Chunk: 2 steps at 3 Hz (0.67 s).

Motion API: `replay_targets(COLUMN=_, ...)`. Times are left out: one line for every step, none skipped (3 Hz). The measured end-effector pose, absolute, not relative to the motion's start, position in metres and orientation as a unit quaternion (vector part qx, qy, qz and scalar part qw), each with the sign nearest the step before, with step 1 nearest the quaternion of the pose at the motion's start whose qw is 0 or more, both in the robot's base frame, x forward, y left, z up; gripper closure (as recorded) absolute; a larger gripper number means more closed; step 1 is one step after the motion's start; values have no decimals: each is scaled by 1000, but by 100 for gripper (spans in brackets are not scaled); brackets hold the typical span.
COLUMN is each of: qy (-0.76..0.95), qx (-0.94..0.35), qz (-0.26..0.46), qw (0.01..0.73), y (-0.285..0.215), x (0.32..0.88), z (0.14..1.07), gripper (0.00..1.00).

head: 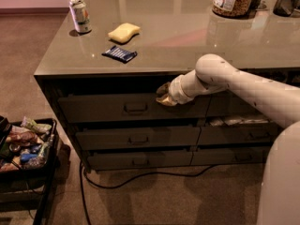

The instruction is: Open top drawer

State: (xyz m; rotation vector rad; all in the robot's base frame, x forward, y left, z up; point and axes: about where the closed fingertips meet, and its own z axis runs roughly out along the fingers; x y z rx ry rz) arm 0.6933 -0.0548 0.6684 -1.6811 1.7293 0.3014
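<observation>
From my seat I see the top drawer (93, 108) under the left half of the desk (187, 27), directly beneath the desk's front lip. It is a wide, dark grey-green metal panel, taller than the two drawer fronts stacked below it, with a small rectangular loop handle (136, 108) at its centre. A dark shadowed gap runs between its upper edge and the desk lip. The front may stand slightly out from the cabinet, but the shadow makes that hard to judge.

The gripper (164, 95) is at the drawer's upper edge, just to the right of the handle and apart from it, on the end of the white arm that reaches in from the right. I cannot tell whether it is clenched or released.

On the desk sit a can (79, 15), a yellow sponge (124, 32) and a blue packet (120, 54).
</observation>
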Motion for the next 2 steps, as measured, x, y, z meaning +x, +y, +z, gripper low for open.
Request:
replay_targets(qy=668, qx=-648, qz=117, qw=347, y=-55, x=693, z=668, gripper=100)
replay_targets(qy=668, qx=-648, qz=117, qw=347, y=-55, x=694, z=668, gripper=100)
